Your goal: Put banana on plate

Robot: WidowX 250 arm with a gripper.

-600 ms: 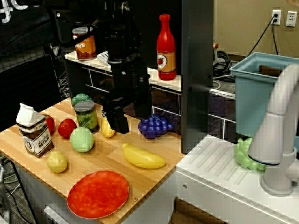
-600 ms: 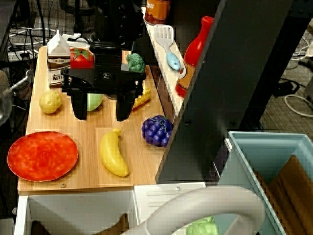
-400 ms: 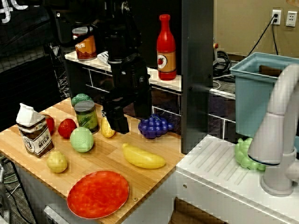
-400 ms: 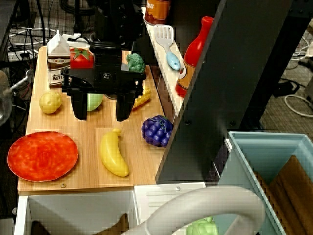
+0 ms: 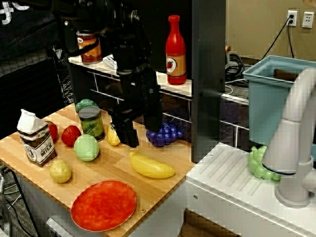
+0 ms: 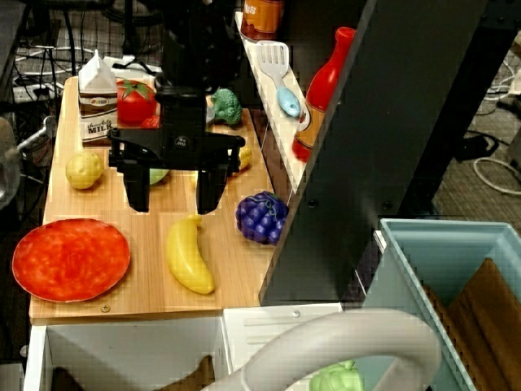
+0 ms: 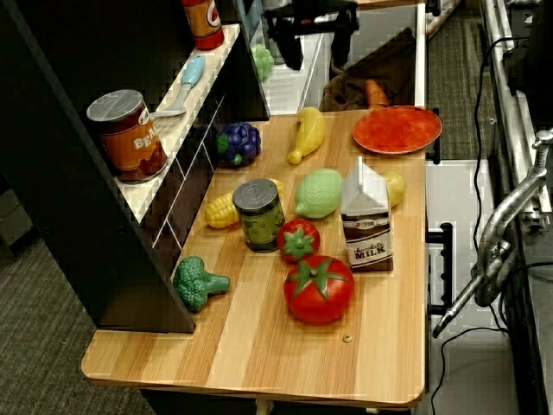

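The yellow banana [image 5: 151, 166] [image 6: 188, 254] [image 7: 308, 132] lies flat on the wooden board near its front edge. To its left on the same board sits the red-orange plate [image 5: 103, 205] [image 6: 71, 259] [image 7: 397, 129], with nothing on it. My black gripper [image 5: 142, 133] [image 6: 172, 199] [image 7: 317, 52] hangs open just behind the banana's far tip. Its two fingers point down, spread wide, and hold nothing. It stands apart from the banana and from the plate.
Purple grapes [image 6: 261, 217] sit right of the banana. Behind the gripper are corn [image 7: 220, 210], a green can [image 5: 92, 123], a pale green fruit [image 5: 86, 147], a yellowish fruit [image 5: 60, 171], a milk carton [image 5: 35, 139], tomatoes [image 7: 318, 289] and broccoli [image 7: 196, 281]. A dark shelf post [image 5: 208, 74] and a sink faucet [image 5: 296, 143] stand to the right.
The gripper has shifted a little toward the banana and slightly lower, still open. Nothing on the board has moved.
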